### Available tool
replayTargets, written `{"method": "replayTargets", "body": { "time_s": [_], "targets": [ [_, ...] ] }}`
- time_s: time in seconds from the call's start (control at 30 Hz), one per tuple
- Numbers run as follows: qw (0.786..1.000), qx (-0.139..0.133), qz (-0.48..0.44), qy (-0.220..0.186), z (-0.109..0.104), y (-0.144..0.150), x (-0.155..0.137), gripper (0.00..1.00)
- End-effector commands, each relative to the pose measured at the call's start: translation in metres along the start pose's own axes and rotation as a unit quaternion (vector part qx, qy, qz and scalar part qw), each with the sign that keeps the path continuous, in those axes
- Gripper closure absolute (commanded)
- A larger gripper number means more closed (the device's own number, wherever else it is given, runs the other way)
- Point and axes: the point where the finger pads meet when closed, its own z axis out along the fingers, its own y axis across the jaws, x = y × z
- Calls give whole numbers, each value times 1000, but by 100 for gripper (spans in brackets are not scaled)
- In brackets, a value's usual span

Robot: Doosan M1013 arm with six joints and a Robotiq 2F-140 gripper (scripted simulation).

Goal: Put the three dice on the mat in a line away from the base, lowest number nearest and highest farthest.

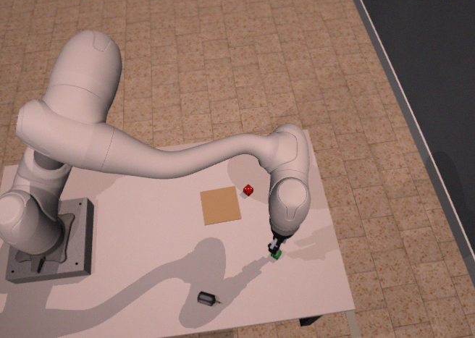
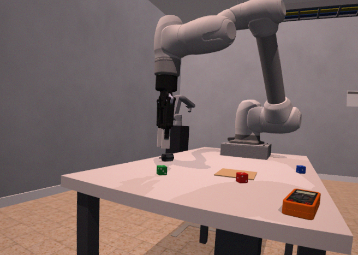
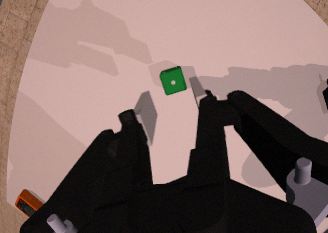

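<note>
Pale worktop (image 2: 202,200) carries the green die (image 2: 161,170) directly beneath the tool (image 2: 163,142), untouched. Small, rigid and probably light, it wants a squeeze on two opposite side faces. Tool fingers stand partly narrowed, holding nothing.

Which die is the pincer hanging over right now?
The green die, directly beneath the pincer; the red die beside the mat and the blue die lie farther off.
</note>
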Motion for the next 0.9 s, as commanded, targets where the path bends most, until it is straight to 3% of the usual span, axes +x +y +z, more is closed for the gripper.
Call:
{"method": "replayTargets", "body": {
  "time_s": [0.0, 0.87],
  "targets": [
    [1000, -1, 0, 0, 5, 2, 1, 65],
    [1000, -2, 1, 0, 23, 2, 0, 65]
  ]
}}
